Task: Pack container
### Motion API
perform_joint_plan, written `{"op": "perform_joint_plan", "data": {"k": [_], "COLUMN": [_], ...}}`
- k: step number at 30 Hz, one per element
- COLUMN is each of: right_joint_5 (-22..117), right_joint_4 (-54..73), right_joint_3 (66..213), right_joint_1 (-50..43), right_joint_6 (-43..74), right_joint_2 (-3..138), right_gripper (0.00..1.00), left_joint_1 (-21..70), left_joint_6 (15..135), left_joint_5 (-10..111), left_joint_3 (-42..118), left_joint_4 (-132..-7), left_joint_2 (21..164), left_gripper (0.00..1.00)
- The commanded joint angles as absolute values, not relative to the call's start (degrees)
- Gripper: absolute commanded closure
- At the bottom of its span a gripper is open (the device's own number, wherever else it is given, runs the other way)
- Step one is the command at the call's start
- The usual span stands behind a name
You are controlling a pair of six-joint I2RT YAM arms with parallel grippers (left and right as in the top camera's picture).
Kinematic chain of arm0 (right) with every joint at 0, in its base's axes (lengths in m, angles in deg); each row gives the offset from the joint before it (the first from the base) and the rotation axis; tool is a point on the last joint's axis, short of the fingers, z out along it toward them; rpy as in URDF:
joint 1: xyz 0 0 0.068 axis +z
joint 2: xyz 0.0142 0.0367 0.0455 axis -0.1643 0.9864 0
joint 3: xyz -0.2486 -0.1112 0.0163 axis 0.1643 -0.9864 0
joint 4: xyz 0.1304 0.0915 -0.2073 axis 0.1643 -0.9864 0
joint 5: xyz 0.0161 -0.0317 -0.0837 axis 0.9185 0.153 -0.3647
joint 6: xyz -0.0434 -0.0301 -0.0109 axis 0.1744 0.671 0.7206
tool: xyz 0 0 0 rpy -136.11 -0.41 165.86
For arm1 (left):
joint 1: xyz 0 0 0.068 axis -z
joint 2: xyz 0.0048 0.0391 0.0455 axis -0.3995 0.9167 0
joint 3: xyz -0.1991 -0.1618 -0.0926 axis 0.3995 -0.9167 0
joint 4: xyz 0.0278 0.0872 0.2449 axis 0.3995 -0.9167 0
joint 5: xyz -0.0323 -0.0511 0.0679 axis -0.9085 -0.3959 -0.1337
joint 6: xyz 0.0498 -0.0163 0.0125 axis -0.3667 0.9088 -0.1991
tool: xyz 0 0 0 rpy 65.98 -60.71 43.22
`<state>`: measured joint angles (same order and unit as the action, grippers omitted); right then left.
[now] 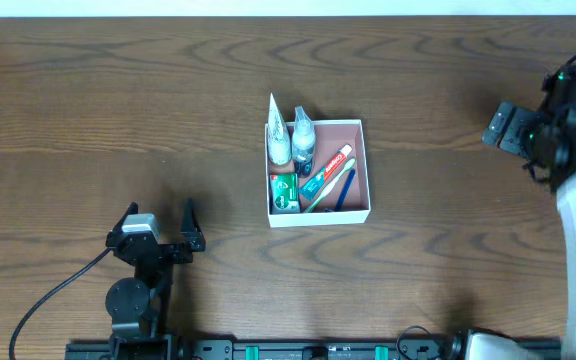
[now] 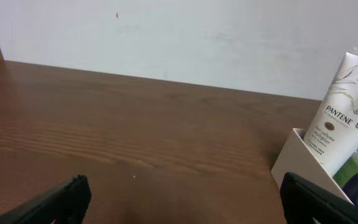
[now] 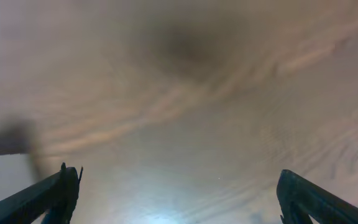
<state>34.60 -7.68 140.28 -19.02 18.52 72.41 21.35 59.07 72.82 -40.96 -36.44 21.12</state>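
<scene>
Container [image 1: 318, 217] on wood table [image 1: 118, 100], white wall [image 2: 166, 37], left claw [image 1: 160, 212] spread, right claw [image 3: 179, 175] seemingly spread

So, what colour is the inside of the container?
The container is pinkish-brown inside, clearest in the overhead view.

The right gripper [image 3: 176, 177] shows only as two dark fingers [image 3: 51, 194] rising from the bottom corners of the view, spread wide with nothing between them. Beyond them lies the brown wooden table [image 3: 241, 87], its grain badly blurred into soft streaks. A pale glare [image 3: 166, 214] sits on the wood at the bottom centre. At the left edge is a dark smear [image 3: 8, 138], too blurred to identify.
</scene>
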Motion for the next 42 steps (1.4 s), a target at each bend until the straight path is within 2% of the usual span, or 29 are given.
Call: {"op": "perform_joint_plan", "data": {"k": [1, 8, 11, 20, 25, 32, 42], "right_joint_5": [34.1, 37.3, 38.7, 41.1, 41.7, 41.7, 41.7], "right_joint_4": [-7.8, -7.1, -1.2, 36.3, 49.3, 55.9, 53.3], "right_joint_3": [140.5, 138.0, 132.5, 99.3, 83.8, 69.8, 65.8], "right_joint_1": [-16.3, -15.3, -15.3, -14.4, -12.4, -11.5, -10.7], "right_joint_6": [18.0, 17.9, 17.9, 17.9, 17.9, 17.9, 18.7], "right_joint_2": [63.4, 45.7, 38.7, 19.2, 12.1, 3.1, -1.2], "right_gripper": [0.01, 0.01, 0.01, 0.01, 0.01, 0.01, 0.01], "left_joint_1": [21.0, 21.0, 21.0, 21.0, 21.0, 21.0, 21.0], "left_joint_6": [58.3, 58.3, 58.3, 58.3, 58.3, 58.3, 58.3], "left_joint_5": [72.2, 72.2, 72.2, 72.2, 72.2, 72.2, 72.2], "left_joint_3": [-41.6, -41.6, -41.6, -41.6, -41.6, -41.6, -41.6], "left_joint_4": [-38.9, -38.9, -38.9, -38.9, -38.9, -38.9, -38.9], "left_joint_2": [20.9, 20.9, 20.9, 20.9, 20.9, 20.9, 20.9], "left_gripper": [0.02, 0.02, 0.02, 0.02, 0.02, 0.02, 0.02]}}
